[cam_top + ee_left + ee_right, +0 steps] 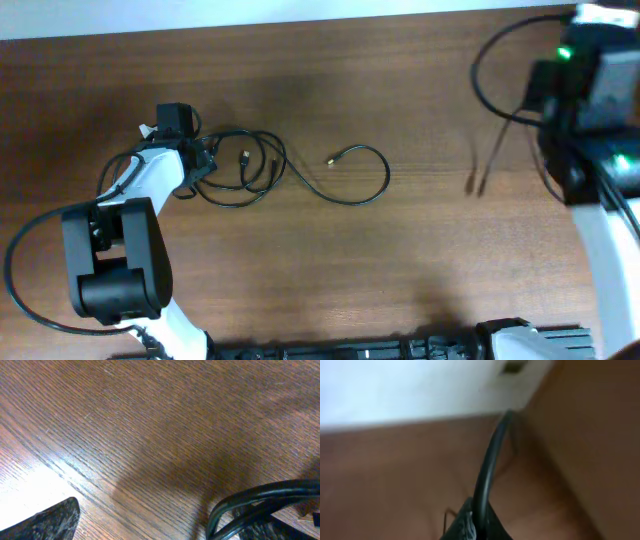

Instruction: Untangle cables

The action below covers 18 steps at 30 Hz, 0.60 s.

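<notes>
- The wooden table (330, 270) fills the overhead view, brown and grainy.
- The left arm (125, 250) reaches up from the near left edge. The right arm (590, 120) sits at the far right, with green lights showing on it.
- The cables (245, 170) lie on the table left of centre, as a loose tangle of thin black loops crossing one another.
- One long cord (386, 175) runs out of the tangle to the right, sweeps round in a wide open curve and bends back toward the tangle.
- A thin dark cord (495, 155) slants down and to the left from under the right arm, well apart from the tangle. Whether the second line beside it is cord or shadow, I cannot tell.
- The left claw (203, 160) sits at the left edge of the tangle. In its wrist view one finger (52, 520) shows at the lower left, with a wide stretch of bare table between it and a cable loop (260, 494) at the lower right. It is spread wide and grips nothing that can be seen.
- The right claw (467, 527) is a dark blur at the bottom of its wrist view. A black cord rises from it, clamped between its fingers.
- The small plug (331, 160) ending the long cord lies just right of the tangle.
</notes>
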Motion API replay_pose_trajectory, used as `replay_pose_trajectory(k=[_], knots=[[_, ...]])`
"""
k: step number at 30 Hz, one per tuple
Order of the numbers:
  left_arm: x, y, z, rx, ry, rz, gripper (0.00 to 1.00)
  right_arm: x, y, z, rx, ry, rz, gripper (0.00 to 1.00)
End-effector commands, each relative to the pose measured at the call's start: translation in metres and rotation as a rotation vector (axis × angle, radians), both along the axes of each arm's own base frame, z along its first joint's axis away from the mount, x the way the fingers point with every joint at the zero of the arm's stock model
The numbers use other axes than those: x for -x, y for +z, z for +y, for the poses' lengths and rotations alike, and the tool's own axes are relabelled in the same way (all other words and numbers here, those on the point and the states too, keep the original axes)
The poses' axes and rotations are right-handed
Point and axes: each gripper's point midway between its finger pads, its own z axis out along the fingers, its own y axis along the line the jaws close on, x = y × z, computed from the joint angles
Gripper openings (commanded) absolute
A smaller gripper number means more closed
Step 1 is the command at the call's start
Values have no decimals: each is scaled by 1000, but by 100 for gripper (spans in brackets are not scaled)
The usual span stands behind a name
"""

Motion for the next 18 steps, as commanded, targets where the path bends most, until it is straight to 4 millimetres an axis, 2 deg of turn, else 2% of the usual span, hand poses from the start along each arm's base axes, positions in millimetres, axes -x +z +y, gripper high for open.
replay_pose_trajectory(k=[1,2,3,5,7,9,10,12,14,15,18], knots=[[38,-43,-6,39,-18,167,99,-37,-46,81,-274,391,107,4],[38,-43,-6,38,-17,167,99,-43,-44,104,-349,500,93,4],[38,-43,-6,38,-18,167,99,-43,-27,126,-411,619,36,4],[39,-43,-6,39,-18,168,99,-23,18,158,-491,818,-63,4],[39,-43,-6,39,-18,170,99,0,50,159,-470,851,-140,4],[39,-44,-6,39,-18,170,99,11,58,149,-435,802,-161,4],[39,-43,-6,39,-17,169,99,5,54,119,-366,627,-164,4],[38,-43,-6,39,-18,166,99,-5,38,53,-336,196,-179,4],[38,-43,-6,38,-18,166,99,-3,14,10,-325,-127,-172,4],[38,-43,-6,39,-18,167,99,-11,-3,7,-304,-155,-121,4],[38,-43,-6,39,-18,166,99,-48,-51,13,-201,-76,53,4]])
